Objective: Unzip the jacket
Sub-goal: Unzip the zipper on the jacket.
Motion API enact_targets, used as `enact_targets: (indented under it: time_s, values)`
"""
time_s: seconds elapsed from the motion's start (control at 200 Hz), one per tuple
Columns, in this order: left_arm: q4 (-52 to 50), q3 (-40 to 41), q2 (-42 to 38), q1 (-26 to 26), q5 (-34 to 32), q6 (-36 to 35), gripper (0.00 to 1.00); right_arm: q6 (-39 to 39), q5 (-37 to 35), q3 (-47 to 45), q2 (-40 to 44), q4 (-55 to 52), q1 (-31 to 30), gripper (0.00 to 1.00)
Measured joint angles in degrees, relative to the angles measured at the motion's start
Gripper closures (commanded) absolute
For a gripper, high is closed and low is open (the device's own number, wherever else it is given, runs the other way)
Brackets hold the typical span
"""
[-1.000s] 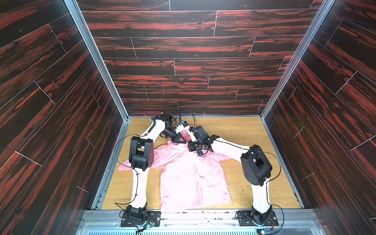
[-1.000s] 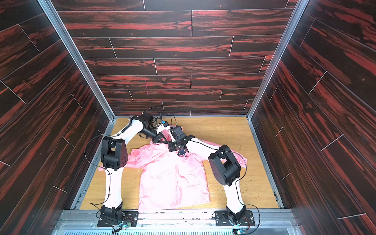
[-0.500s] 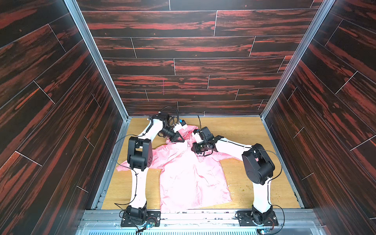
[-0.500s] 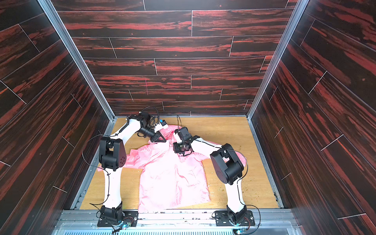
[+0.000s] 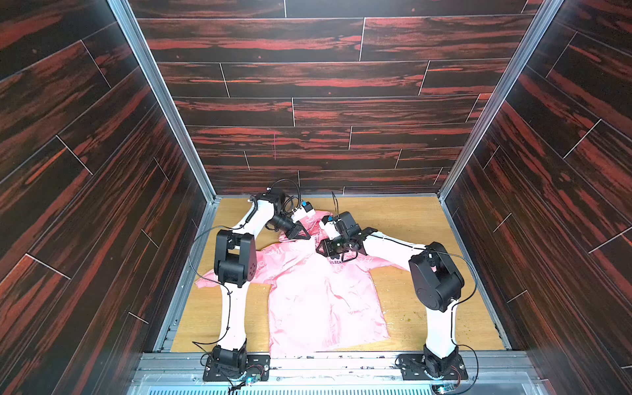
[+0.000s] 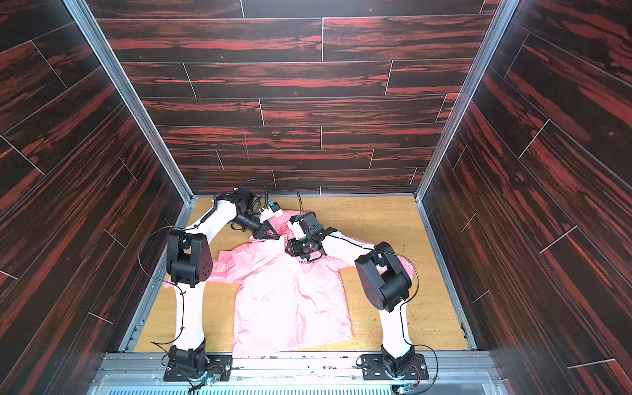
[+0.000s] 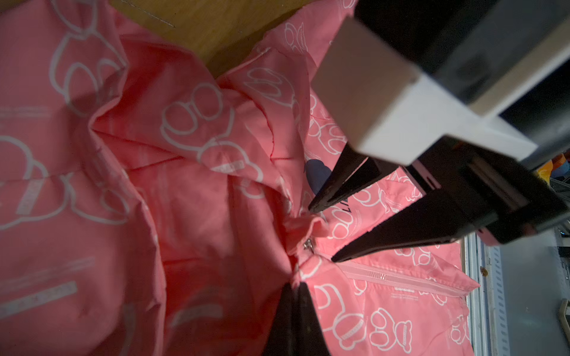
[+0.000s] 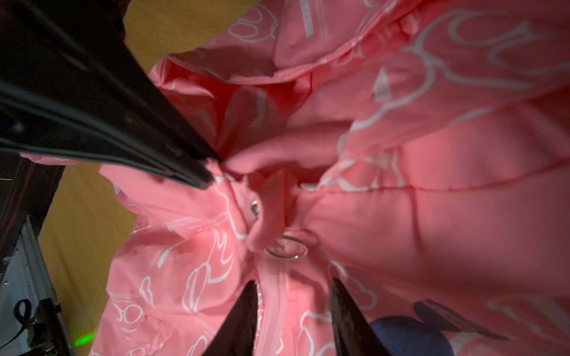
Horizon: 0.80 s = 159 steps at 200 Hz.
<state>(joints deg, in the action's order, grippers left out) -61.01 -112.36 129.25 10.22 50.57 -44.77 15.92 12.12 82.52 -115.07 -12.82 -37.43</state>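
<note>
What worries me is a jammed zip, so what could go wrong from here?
The right pincer stands open astride the zipper tape, with the ring pull beyond its tips; closing here would likely pinch tape, not ring. The left pincer grips only a thin collar fold of the jacket, which may slip under a pull. Fabric bunched around that ring could snag the zip.

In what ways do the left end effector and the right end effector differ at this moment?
The black left end effector is shut, pinching the shiny pink hooded jacket at its collar; the black right end effector is open. The left one holds fabric; the right one holds nothing, poised over the pink zipper. Both point at the jacket's neck.
</note>
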Motion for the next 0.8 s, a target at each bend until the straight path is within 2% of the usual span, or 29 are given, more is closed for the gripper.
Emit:
enact_targets:
  time_s: [0.296,0.431,0.636,0.797]
  values:
    - [0.0,0.9,-0.5,0.0,0.0,0.0,1.0,-2.6,5.8,5.9,-0.5,0.0,3.4,0.57]
    - [0.0,0.9,-0.7,0.0,0.0,0.0,1.0,-4.3,13.1,6.6,-2.1,1.4,4.3,0.6]
    - [0.0,0.9,-0.9,0.0,0.0,-0.1,1.0,-5.1,25.8,2.1,-3.0,6.3,6.7,0.62]
    - [0.0,1.5,-1.2,0.0,0.0,-0.3,1.0,-5.8,32.6,1.3,-4.3,8.8,8.7,0.62]
